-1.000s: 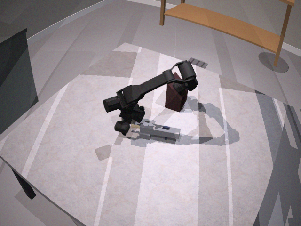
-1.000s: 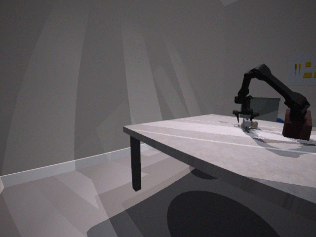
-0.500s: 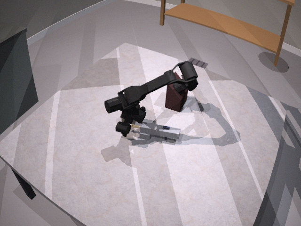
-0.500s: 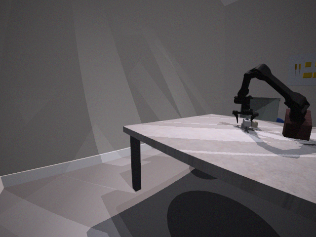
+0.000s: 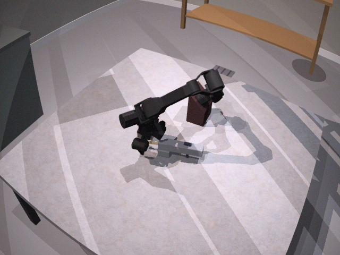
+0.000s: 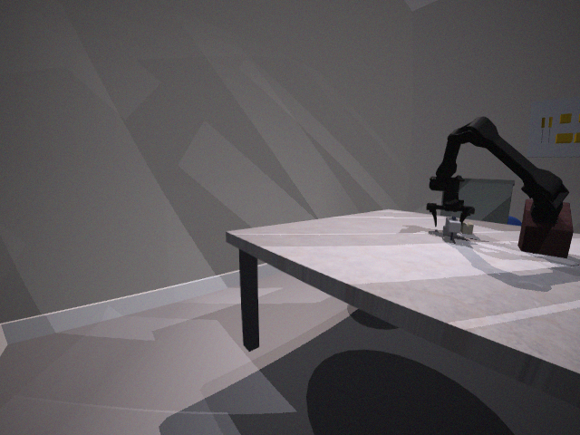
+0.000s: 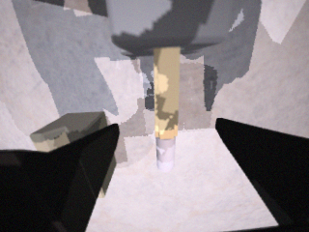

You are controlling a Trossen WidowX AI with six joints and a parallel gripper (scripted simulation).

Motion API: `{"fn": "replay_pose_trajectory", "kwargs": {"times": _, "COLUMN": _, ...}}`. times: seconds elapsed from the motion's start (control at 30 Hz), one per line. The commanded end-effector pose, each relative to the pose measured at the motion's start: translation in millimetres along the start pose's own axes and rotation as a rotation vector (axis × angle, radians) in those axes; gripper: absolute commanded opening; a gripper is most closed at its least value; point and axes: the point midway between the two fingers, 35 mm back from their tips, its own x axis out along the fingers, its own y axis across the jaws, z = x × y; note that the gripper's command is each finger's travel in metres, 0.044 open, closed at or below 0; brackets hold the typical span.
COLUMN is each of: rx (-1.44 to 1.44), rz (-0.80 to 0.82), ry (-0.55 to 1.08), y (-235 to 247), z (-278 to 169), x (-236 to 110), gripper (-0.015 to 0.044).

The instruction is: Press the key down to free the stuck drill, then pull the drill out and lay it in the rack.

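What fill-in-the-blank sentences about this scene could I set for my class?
1. The tool stands wide ____ and holds nothing.
2. The drill sticks out of a ____ block.
3. Seen from the wrist, the drill lies ____ the two fingers.
4. The arm's base rests on a dark ____ pedestal.

Missing words: open; grey; between; red

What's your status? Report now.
Gripper open, empty, straddling drill. Drill stuck in grey block. Tan box beside left finger.
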Motion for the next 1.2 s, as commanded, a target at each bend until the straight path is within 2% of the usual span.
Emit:
{"fn": "replay_pose_trajectory", "kwargs": {"times": 0.0, "rx": 0.006, "rz": -0.001, "ry": -0.006, "y": 1.5, "z": 2.5, "x": 1.4, "gripper": 0.044}}
{"fn": "replay_pose_trajectory", "kwargs": {"times": 0.93, "rx": 0.006, "rz": 0.0, "ry": -0.006, "y": 4.3, "z": 7.8, "x": 4.1, "gripper": 0.044}}
{"fn": "replay_pose_trajectory", "kwargs": {"times": 1.17, "rx": 0.0, "rz": 0.0, "ry": 0.0, "y": 2.4, "z": 5.8, "x": 2.7, "gripper": 0.0256}}
